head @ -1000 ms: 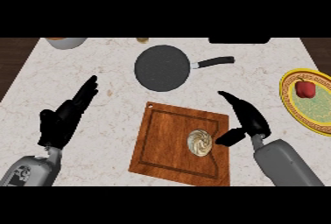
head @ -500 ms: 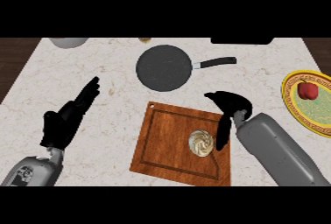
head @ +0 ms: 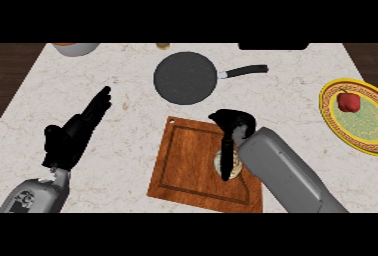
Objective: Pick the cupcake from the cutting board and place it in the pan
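While the right hand (head: 233,124) hangs over the cutting board (head: 184,160), we are at the grasp itself, and doing it well depends on what we can barely see. The cupcake (head: 235,161) sits on the board's right half, partly hidden behind the dark hand, with one long dark finger lying down across its left side. The rest of the fingers are bunched at the board's upper edge — we cannot tell whether they have closed on the cake or merely rest against it. We judge the grip should take the cupcake from both sides, thumb opposite the fingers, low on its body rather than on the top. Only then should we lift straight up, clear of the board, before swinging toward the pan (head: 185,77), which lies just beyond the board's far edge on the bench (head: 111,65) with its handle pointing right. The left hand (head: 72,137) rests at the left, fingers straight and together — it plays no part here.
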Controlling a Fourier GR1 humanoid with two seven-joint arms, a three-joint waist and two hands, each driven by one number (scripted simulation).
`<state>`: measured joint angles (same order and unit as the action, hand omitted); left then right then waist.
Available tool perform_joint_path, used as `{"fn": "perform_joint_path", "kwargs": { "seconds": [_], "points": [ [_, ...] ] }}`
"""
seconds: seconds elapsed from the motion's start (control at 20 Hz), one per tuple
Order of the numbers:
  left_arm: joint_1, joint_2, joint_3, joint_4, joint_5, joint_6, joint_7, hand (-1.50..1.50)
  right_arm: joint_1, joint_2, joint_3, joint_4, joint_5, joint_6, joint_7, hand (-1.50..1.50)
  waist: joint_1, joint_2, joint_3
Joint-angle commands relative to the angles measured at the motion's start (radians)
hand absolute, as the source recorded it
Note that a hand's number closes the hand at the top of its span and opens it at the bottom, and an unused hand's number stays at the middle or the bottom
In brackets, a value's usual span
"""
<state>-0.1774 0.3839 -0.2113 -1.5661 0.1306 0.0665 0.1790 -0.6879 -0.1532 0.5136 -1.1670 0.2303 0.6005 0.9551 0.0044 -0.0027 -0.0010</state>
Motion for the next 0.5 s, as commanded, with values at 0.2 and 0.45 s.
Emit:
{"fn": "perform_joint_path", "kwargs": {
  "seconds": [0.2,0.45],
  "points": [
    [0.087,0.010,0.016,-0.064,-0.005,-0.031,-0.012,0.00,-0.003,0.003,0.028,-0.009,0.034,0.094,0.160,-1.50,0.005,-0.002,0.000],
    [-0.014,-0.066,0.002,0.011,-0.067,0.018,0.017,0.00,0.050,-0.006,0.033,-0.049,0.061,0.110,0.166,-1.50,-0.010,0.000,0.001]
  ]
}}
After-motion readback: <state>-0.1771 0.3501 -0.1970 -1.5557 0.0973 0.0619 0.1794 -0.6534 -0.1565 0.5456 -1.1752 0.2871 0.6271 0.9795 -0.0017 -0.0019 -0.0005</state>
